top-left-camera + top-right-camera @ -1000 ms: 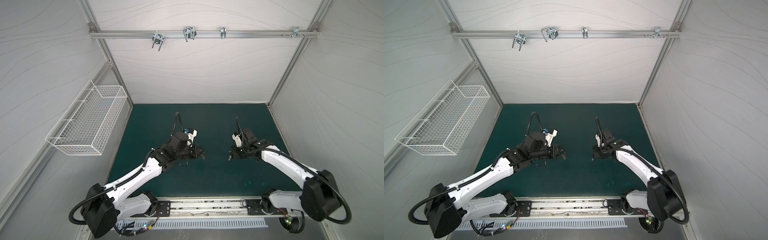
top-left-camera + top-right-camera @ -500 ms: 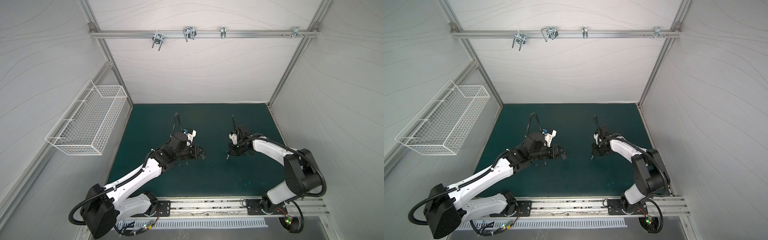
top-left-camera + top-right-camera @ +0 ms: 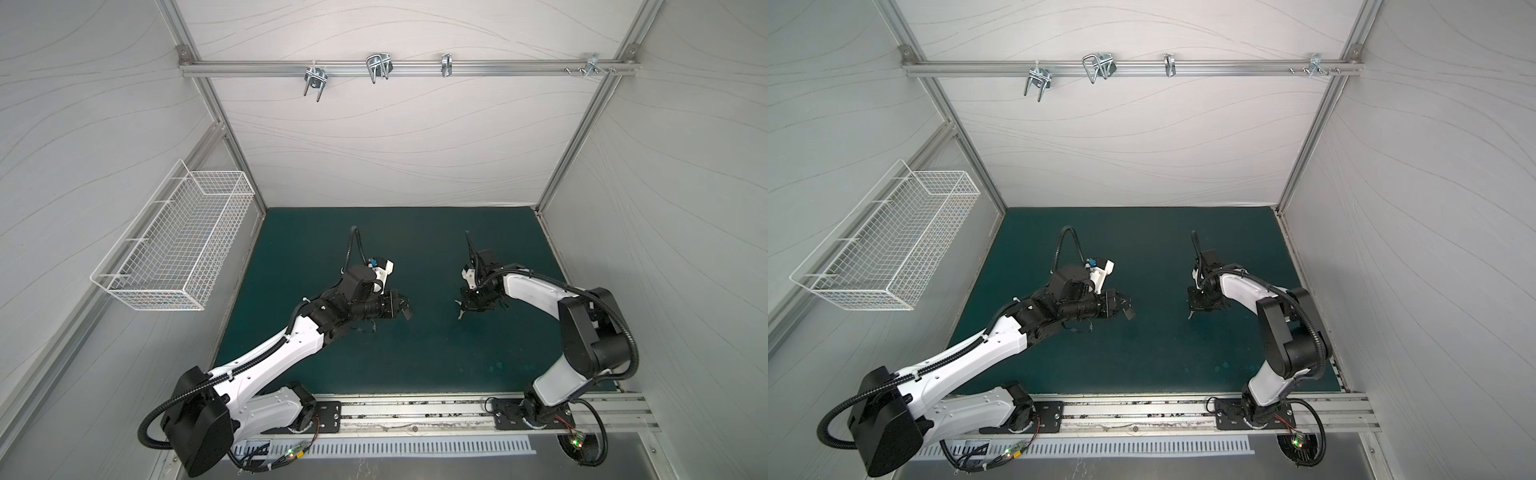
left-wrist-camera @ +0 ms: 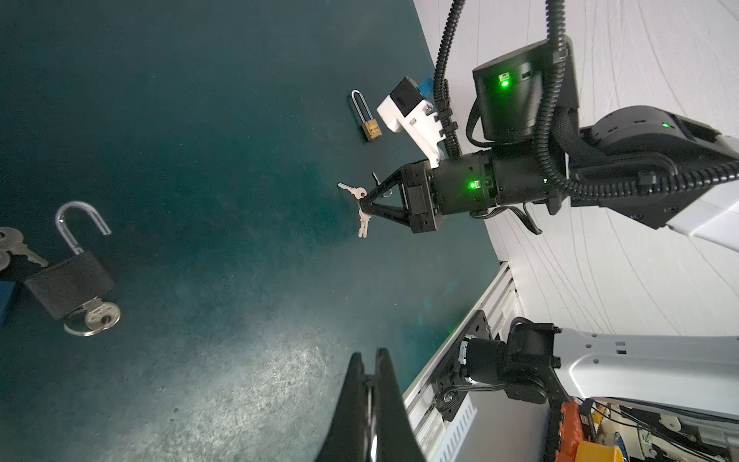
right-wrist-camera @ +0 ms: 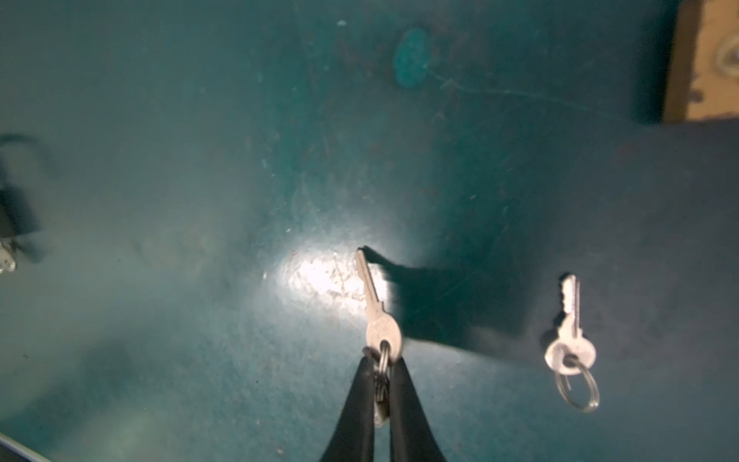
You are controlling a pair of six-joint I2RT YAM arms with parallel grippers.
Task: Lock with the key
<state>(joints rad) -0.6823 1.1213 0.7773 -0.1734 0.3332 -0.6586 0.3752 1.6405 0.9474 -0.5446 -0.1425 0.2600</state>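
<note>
Could lose or misaim the key (image 5: 378, 316), dangling free from the key ring (image 5: 383, 362) clamped in the right jaws above the worktop (image 5: 160, 160), through swinging or a slackening pinch, with left jaws pressed together empty and the open-shackled black padlock (image 4: 70, 282) lying well apart

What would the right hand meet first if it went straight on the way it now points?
Probably the green mat: the right hand points down at it, and the key in its grip would touch first. The height is unclear.
</note>
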